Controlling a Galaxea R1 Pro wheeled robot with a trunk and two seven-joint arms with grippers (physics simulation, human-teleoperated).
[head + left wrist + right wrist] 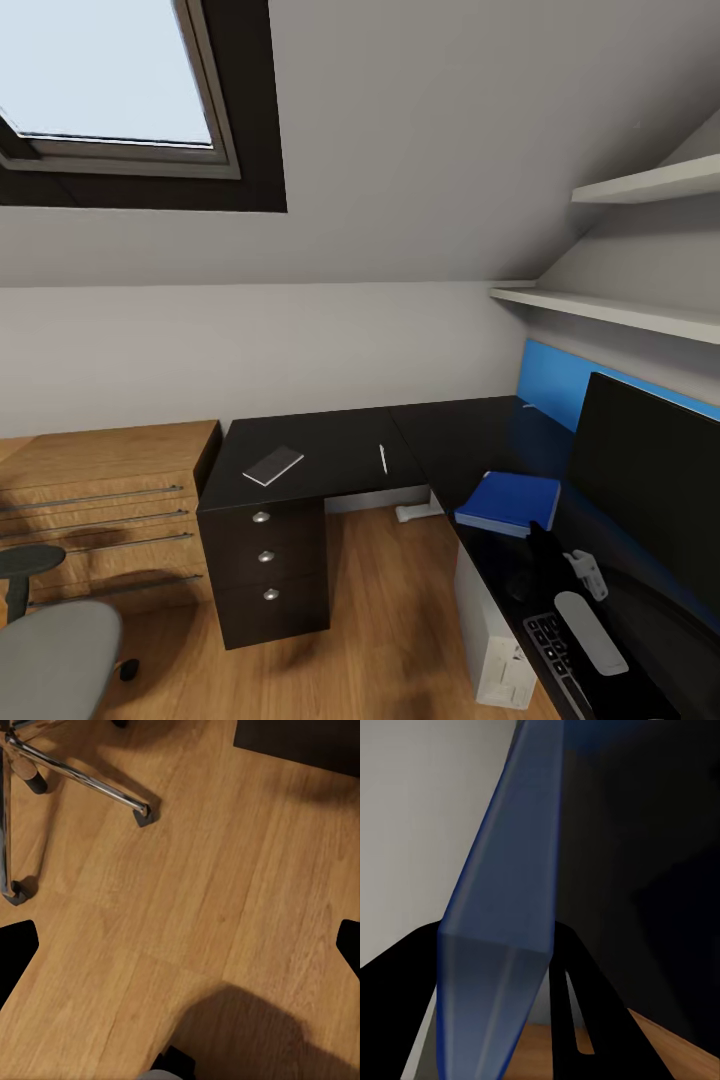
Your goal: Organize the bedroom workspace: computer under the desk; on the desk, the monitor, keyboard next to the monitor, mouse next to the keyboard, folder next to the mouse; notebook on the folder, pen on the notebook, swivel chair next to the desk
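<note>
The bright blue folder lies on the right wing of the black L-shaped desk, in front of the monitor. My right gripper is at the folder's near edge. In the right wrist view the right gripper is shut on the folder, with a black finger on each side of it. The dark grey notebook and the white pen lie on the desk's left wing. The keyboard shows beside my right arm. The computer stands under the desk. My left gripper hangs open over the floor.
The swivel chair stands at the lower left, its chrome base near my left gripper. A light wooden chest adjoins the desk's left end. Two wall shelves hang above the monitor. Wood floor lies between chair and desk.
</note>
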